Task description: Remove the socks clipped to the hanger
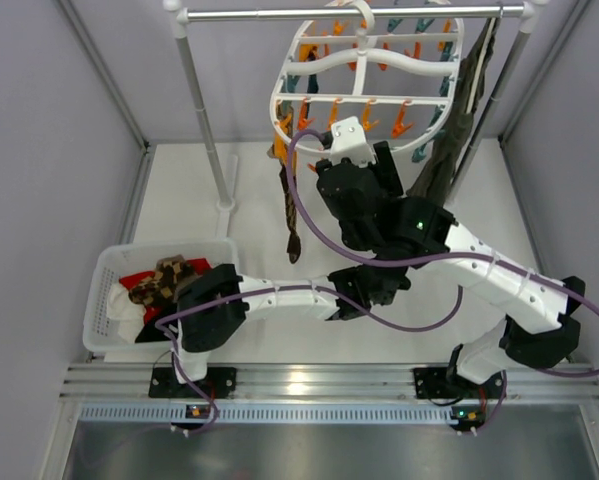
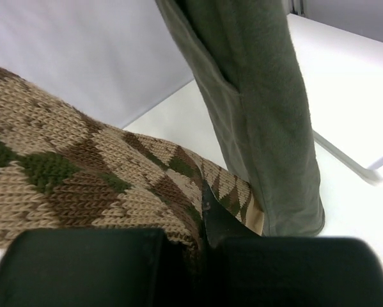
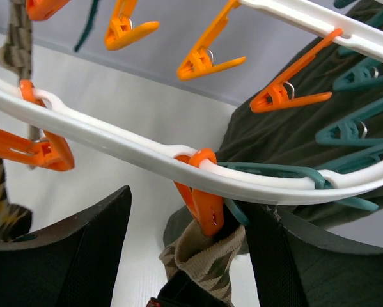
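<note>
Three pale grey walls (image 1: 49,150) close in a white table (image 1: 179,200). A ribbed metal rail (image 1: 309,380) runs along the table's near edge, where both arms are bolted. At the far edge stands a clothes rack (image 1: 204,120), its steel bar (image 1: 259,14) spanning the table from left to right. The hanger (image 1: 384,60) hangs by its hook from that bar, right of the middle, with orange and teal clips dangling under its white frame. An olive garment (image 1: 449,140) droops from the hanger's right side. One argyle sock (image 1: 291,215) hangs from the hanger's left side, over the middle of the table. A white basket (image 1: 159,247) sits in the near left corner, holding a second argyle sock (image 1: 169,278) on red and white cloth.

The right fingers (image 3: 70,256) stand wide apart under the hanger's near rim, one on either side of an orange clip (image 3: 201,204) that pinches a third argyle sock (image 3: 204,262). The left fingers (image 2: 101,262) are clamped together on that third argyle sock lower down, just beside the olive garment.
</note>
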Tool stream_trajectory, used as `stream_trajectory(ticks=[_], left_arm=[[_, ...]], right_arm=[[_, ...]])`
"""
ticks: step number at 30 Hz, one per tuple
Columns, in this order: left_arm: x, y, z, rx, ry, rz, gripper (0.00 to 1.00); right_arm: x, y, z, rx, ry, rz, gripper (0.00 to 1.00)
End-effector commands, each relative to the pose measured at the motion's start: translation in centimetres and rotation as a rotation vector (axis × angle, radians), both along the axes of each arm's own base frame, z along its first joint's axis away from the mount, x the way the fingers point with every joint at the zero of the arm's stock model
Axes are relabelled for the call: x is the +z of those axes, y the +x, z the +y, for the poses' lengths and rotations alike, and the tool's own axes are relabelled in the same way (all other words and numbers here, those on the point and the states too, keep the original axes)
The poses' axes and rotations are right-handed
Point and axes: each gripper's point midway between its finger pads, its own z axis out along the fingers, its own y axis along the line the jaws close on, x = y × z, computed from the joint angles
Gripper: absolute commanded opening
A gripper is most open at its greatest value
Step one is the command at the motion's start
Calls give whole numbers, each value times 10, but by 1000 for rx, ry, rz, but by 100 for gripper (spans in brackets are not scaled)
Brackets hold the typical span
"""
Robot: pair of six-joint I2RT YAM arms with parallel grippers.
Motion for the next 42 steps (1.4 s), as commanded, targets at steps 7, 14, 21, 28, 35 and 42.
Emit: stream_trajectory(ticks=[7, 14, 21, 28, 35, 42], left_arm=[[22, -3, -25, -37, -6, -48, 0], [19, -3, -34, -53, -3, -50, 0], [14, -1, -43, -69, 0, -48, 0], [13, -1, -47, -80, -8, -46, 0], [13, -2, -47, -86, -8, -45, 0], [11, -2, -50, -95, -15, -40, 0]], right_arm=[[16, -5, -24, -154, -116, -74, 68], [10, -7, -34, -192, -124, -115, 67], [14, -7, -34, -197, -156, -127, 66], [20, -5, -39, -215, -162, -151, 62], [15, 5, -54, -260, -222, -136, 59], [22, 5, -62, -276, -239, -139, 56]])
